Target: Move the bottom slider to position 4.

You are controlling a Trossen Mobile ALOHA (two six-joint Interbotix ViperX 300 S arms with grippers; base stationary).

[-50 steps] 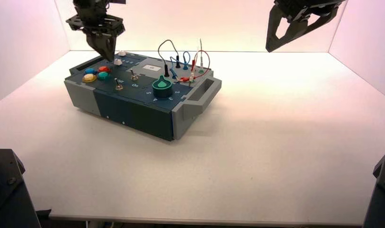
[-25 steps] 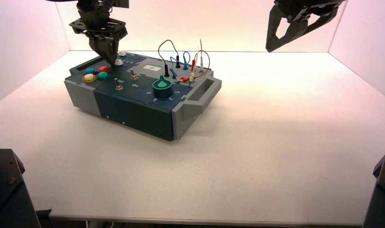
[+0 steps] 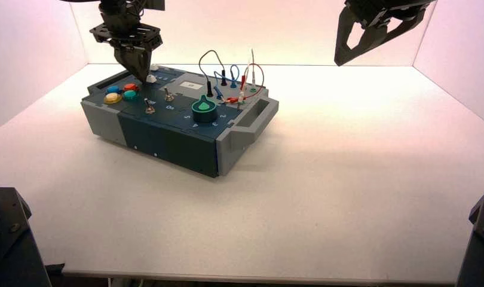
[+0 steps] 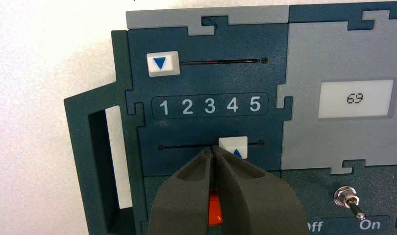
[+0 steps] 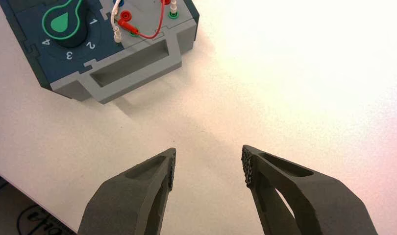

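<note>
Left wrist view shows the left end effector [image 4: 212, 152] pinched shut, holding nothing, its tip touching the side of the bottom slider [image 4: 233, 147]. That white slider sits under the number 4 on the box [image 4: 201, 127], so the job looks about done. The top slider [image 4: 162, 63] sits by 1. The right end effector [image 5: 209, 169] hangs wide open above the desk [image 5: 285, 73].

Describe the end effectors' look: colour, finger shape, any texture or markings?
Both are dark grey to black. The left end effector has wedge-shaped fingers with recessed outer faces, tapering to narrow tips. The right end effector has matching tapered fingers with dotted grip texture on the inner pads. No markings show.
</note>
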